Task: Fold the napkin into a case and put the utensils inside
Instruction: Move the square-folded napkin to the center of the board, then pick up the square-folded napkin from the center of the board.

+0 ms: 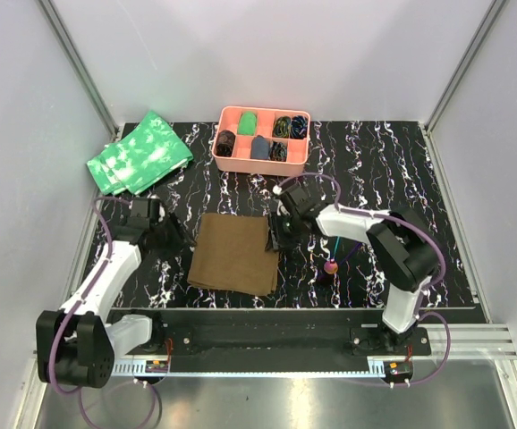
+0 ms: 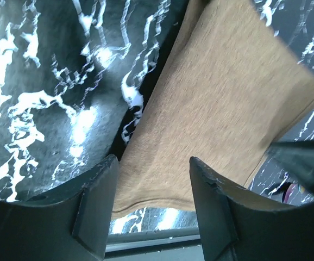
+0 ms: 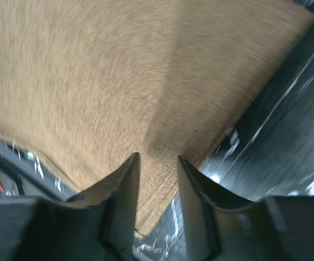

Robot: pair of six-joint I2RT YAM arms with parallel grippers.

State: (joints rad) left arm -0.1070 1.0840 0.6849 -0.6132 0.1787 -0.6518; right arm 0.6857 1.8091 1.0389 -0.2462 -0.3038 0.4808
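Top external view: our left pincer (image 1: 173,235) hovers well above the table, just beside the left edge of the napkin (image 1: 234,253), jaws well apart and empty. The napkin lies flat on the table (image 1: 393,179) between both arms and seems already doubled over. It is soft, light cloth. We judge it will sag and slide unless pinched at a corner or edge, through every layer. Our right pincer (image 1: 275,238) hangs over its right edge, jaws partly apart, clamping nothing that we can see. The utensils (image 1: 332,264) lie further right, apart from the cloth.
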